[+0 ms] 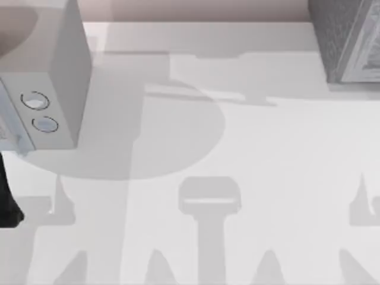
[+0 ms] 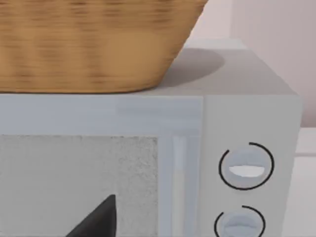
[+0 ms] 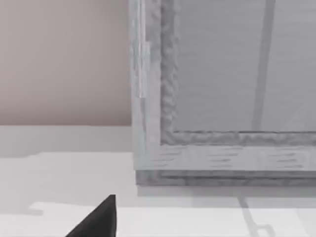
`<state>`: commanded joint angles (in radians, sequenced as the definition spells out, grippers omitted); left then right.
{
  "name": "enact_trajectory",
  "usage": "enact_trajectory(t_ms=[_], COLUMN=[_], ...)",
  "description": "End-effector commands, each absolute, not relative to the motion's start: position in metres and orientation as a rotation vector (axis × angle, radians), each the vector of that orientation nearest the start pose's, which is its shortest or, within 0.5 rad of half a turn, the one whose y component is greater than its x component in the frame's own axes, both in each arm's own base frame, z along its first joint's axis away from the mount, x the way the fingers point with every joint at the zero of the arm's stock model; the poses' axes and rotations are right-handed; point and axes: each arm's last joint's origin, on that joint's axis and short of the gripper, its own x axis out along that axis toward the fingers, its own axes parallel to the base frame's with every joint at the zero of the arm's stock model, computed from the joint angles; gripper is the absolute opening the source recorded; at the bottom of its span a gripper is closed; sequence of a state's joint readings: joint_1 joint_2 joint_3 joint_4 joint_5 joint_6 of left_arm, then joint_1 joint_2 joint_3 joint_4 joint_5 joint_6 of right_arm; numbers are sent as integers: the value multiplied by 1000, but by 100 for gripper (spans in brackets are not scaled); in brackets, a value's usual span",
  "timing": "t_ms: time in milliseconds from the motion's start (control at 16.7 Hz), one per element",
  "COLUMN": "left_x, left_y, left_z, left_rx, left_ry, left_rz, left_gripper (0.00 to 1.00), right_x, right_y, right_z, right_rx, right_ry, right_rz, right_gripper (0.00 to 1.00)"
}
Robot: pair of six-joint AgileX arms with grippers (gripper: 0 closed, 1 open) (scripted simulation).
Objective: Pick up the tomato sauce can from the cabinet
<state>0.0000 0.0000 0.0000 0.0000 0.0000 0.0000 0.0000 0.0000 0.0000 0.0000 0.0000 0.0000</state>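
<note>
Left arm (image 1: 9, 202) sits at the table's (image 1: 267, 166) left edge; jaws' state unclear.

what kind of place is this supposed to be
Probably a rendered kitchen-style tabletop: a pale-grey microwave-like box with two round dials, a woven basket on top of it, and a speckled grey cabinet at the white table's far right.

- One cabinet (image 1: 347, 41) is being shown, well apart from the dialled box.
- One pale-grey box (image 1: 50, 89) is being shown.
- Two round dials (image 1: 34, 101) are being counted on that box's front.
- One wicker basket (image 2: 94, 44) is being carried on that box's top.
</note>
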Motion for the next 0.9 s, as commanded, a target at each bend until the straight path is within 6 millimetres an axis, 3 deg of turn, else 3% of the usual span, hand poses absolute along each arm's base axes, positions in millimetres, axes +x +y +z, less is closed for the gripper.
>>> enact_trajectory(t_ms=[240, 420, 660, 900], left_x=[106, 106, 106, 106], left_y=[-1, -1, -1, -1], left_z=[160, 160, 160, 160], left_rx=[0, 0, 0, 0], left_ry=[0, 0, 0, 0], left_rz=[0, 0, 0, 0], left_gripper=[100, 100, 100, 100], right_x=[106, 107, 118, 147], right_y=[-1, 1, 5, 12], right_z=[168, 200, 275, 363], right_rx=[0, 0, -3, -7], right_ry=[3, 16, 27, 29], right_rz=[2, 5, 3, 0], right_gripper=[100, 100, 100, 100])
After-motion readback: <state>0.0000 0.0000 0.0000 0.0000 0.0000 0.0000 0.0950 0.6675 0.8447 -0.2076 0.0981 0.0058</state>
